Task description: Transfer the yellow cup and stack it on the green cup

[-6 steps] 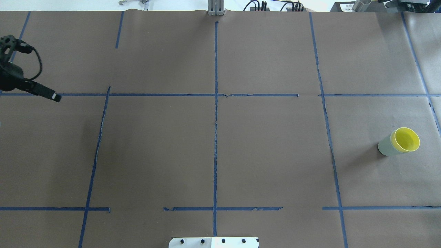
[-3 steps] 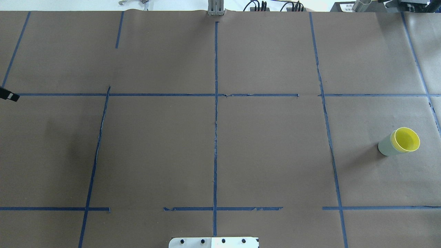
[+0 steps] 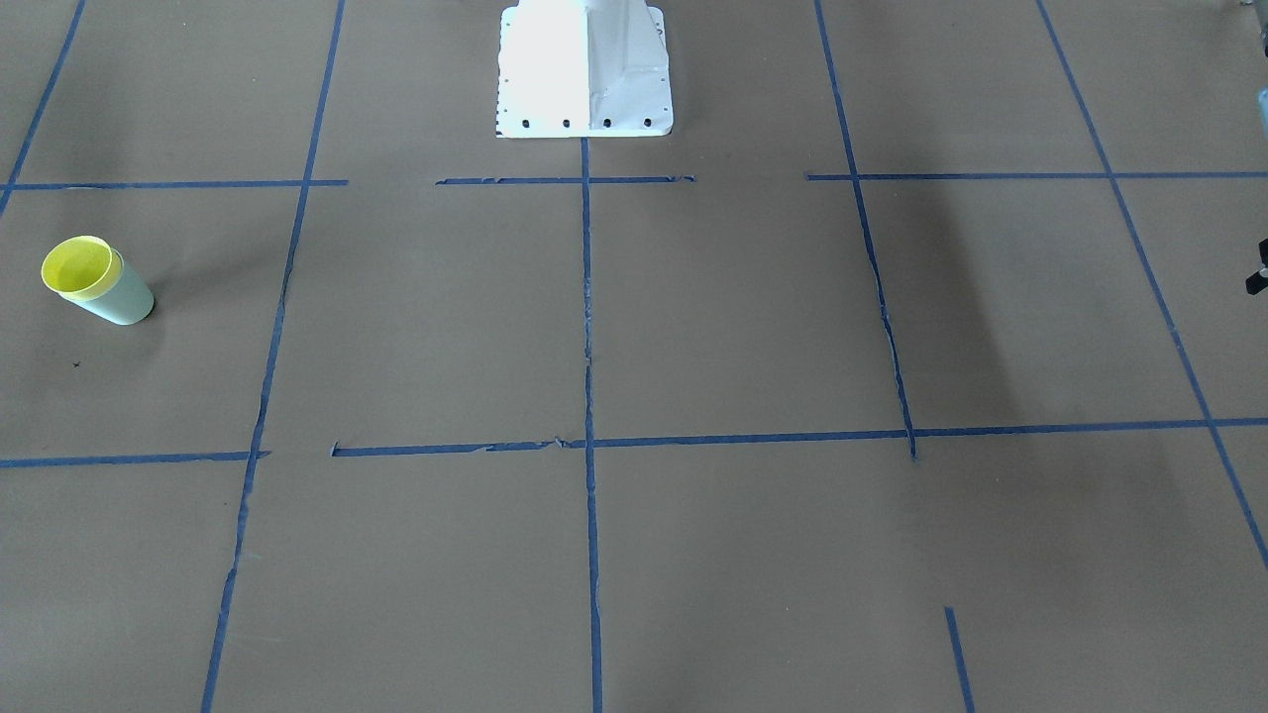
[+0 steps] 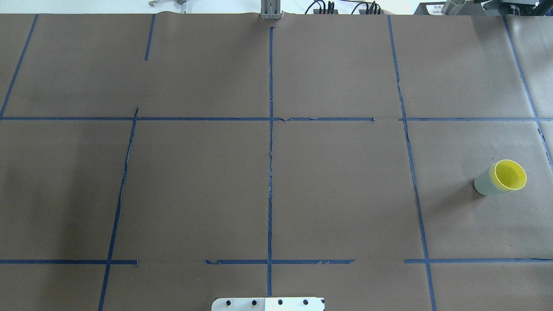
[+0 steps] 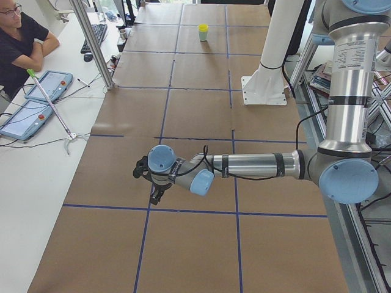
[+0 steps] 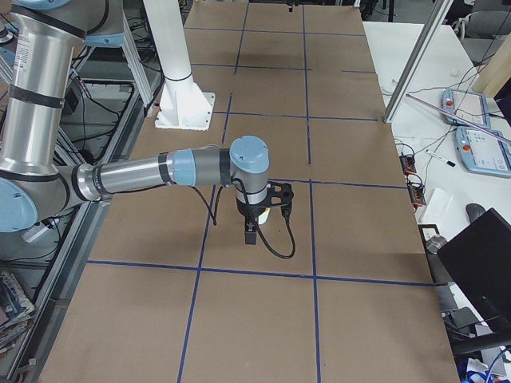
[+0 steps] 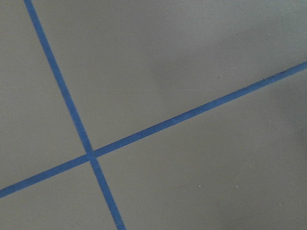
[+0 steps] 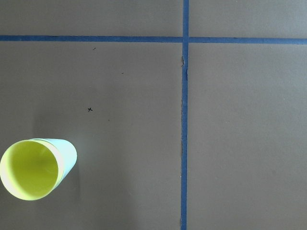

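Jaws wide open, off yellow cup [image 4: 510, 175]

The yellow cup [image 4: 510, 175], at the right of the overhead view, is bright plain yellow inside and at the rim. The green cup [image 4: 482, 185] is pale mint, unmarked. Dull brown paper covers the table [image 4: 194, 185], crossed by a grid of dark blue tape [image 4: 271, 172] (frayed in spots). The base plate [image 3: 584, 69] is glossy white. The left arm [image 5: 256, 165] is silver with light blue joint caps.
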